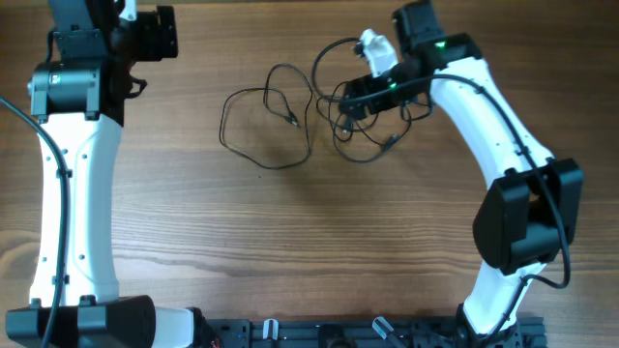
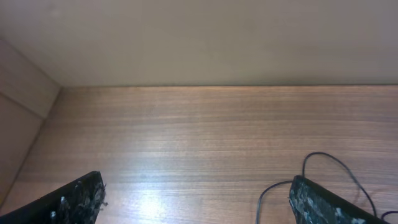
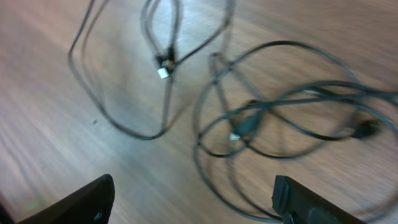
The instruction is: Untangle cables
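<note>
Black cables (image 3: 163,72) form one open loop beside one tangle

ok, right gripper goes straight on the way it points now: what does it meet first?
Most likely the tangled cables: the right gripper points down at them, jaws open, and their loops lie straight ahead, slightly right of centre. The looser cable sits off to the left. Depth is unclear.

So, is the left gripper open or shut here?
Open. The left gripper shows its fingers far apart in its wrist view, just table and part of a black cable between them.
</note>
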